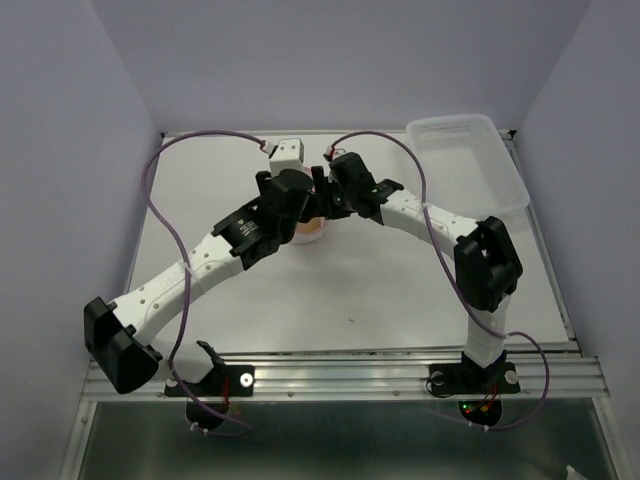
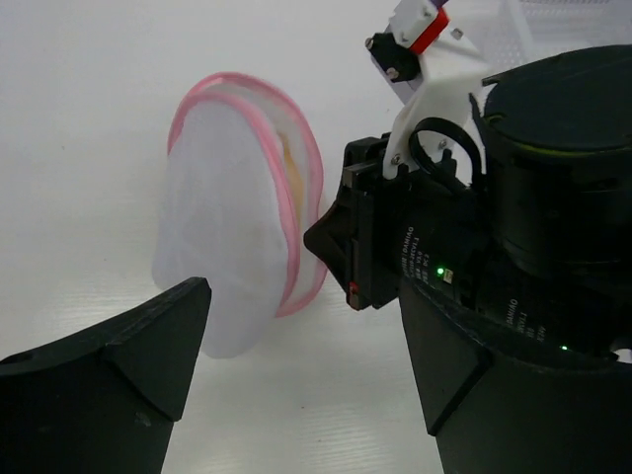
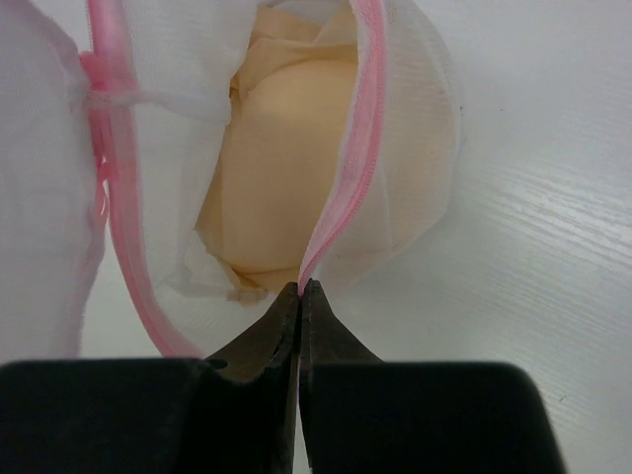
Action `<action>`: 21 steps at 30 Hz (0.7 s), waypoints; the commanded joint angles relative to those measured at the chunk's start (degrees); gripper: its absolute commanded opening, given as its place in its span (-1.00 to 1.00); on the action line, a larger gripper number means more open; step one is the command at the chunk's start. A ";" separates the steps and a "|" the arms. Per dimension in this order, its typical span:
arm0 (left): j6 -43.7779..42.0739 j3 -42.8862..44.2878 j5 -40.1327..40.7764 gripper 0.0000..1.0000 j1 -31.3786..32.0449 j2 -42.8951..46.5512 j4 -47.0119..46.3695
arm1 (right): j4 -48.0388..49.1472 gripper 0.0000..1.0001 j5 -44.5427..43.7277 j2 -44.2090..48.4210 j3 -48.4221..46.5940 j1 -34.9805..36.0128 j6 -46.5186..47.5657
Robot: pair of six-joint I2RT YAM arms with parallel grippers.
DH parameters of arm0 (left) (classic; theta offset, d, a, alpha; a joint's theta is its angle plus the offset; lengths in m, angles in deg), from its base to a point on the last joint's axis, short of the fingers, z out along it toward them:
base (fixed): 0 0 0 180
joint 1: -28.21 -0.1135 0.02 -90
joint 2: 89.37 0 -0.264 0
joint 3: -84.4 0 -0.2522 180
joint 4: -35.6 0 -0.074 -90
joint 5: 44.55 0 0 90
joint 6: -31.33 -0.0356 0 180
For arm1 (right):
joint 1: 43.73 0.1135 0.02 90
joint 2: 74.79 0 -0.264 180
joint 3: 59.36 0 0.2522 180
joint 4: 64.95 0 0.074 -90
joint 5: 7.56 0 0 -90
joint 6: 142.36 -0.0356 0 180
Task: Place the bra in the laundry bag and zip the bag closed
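My right claw [image 3: 301, 289] was shut tight, its two tips pinching the lower edge of the laundry bag's pink zipper rim [image 3: 361, 148]. The laundry bag [image 2: 232, 227] stood on its edge on the white table [image 1: 380, 290], toward the far middle, where both my wrists met. Its mouth gaped. The pinched rim and the other pink rim [image 3: 111, 148] stood well apart, and through that gap I saw the bra [image 3: 281, 148], peach and folded, sitting inside the mesh.

My left claw [image 2: 306, 326] was spread wide and held nothing. One dark finger [image 2: 118, 380] lay low just beside the bag's rounded white side, though I could not tell whether it touched the mesh. The other finger [image 2: 494, 395] sat under my right arm's black wrist [image 2: 395, 247]. That wrist crowded in close against the bag's pink edge, so there was little room between my two arms on that side.

On the other side of the bag, bare table ran out freely. From above, the near half of the table lay open between my two bases. The clear basket tray [image 1: 480, 165] sat at the far right corner, tilted against the table's edge and well apart from the bag. Pale walls closed in the left, right and back.
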 commanded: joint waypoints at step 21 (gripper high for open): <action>6.69 -14.14 -10.00 0.98 -18.96 6.53 -7.23 | 5.46 -0.64 8.29 1.34 3.25 -2.38 -0.74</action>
